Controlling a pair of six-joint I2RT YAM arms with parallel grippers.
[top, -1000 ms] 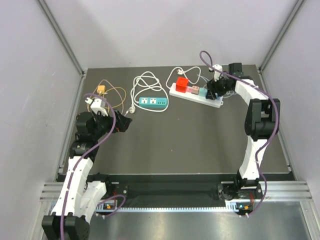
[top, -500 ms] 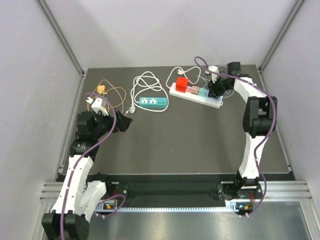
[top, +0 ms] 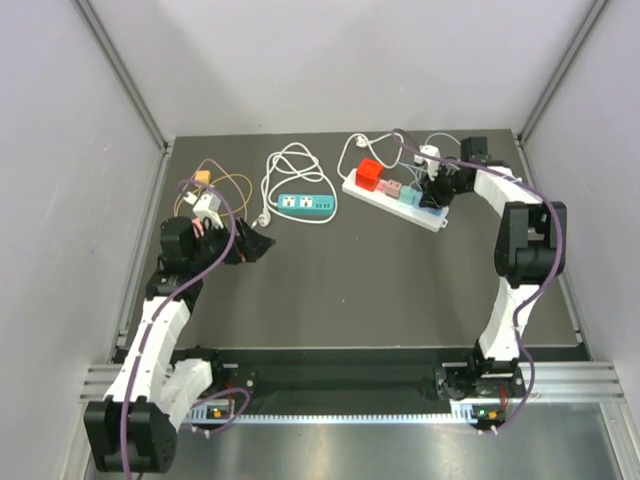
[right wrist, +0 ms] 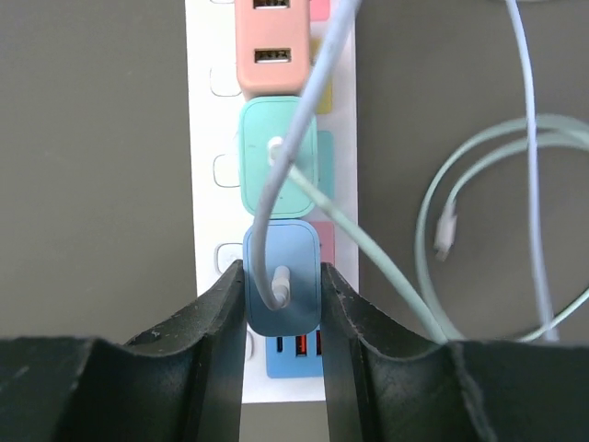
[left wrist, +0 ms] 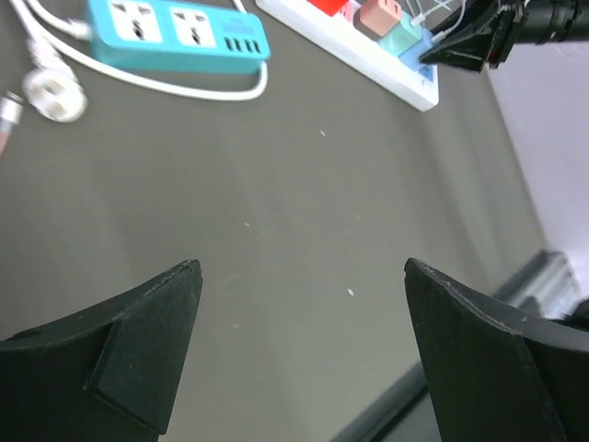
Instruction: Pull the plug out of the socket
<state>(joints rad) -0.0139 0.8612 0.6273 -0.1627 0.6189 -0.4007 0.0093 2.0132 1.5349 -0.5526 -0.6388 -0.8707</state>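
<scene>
**A:** What are the fingers of the right gripper (right wrist: 282, 287) doing?

**B:** They are clamped on the blue plug (right wrist: 282, 262). One black finger (right wrist: 213, 322) presses each of its long sides, with no gap showing on either one.

**A:** And where is that plug?

**B:** It sits on the white power strip (right wrist: 204, 138), at the end nearest the right wrist camera. In the top view that is the right end of the strip, at the far right of the table (top: 400, 290). From straight above I cannot tell whether it has lifted at all.

**A:** How does it look?

**B:** It is a small rounded rectangle in flat blue. A white cable (right wrist: 265, 207) comes out of its top face and runs away over its neighbours. The mint plug (right wrist: 308, 152) is just beside it, then comes a pink plug (right wrist: 271, 46) with two slots. Further along the strip there is a red plug (top: 370, 174).

**A:** Is anything else near it?

**B:** A pale green cable (right wrist: 479, 152) loops loose on the table to the right of the strip.

**A:** What about the left gripper (left wrist: 302, 270)?

**B:** Its fingers are spread wide and hold nothing. It hangs over bare table on the left side, well apart from the white strip. A teal power strip (left wrist: 175, 37) and a round white plug (left wrist: 52, 92) lie ahead of it, and it touches neither.
</scene>
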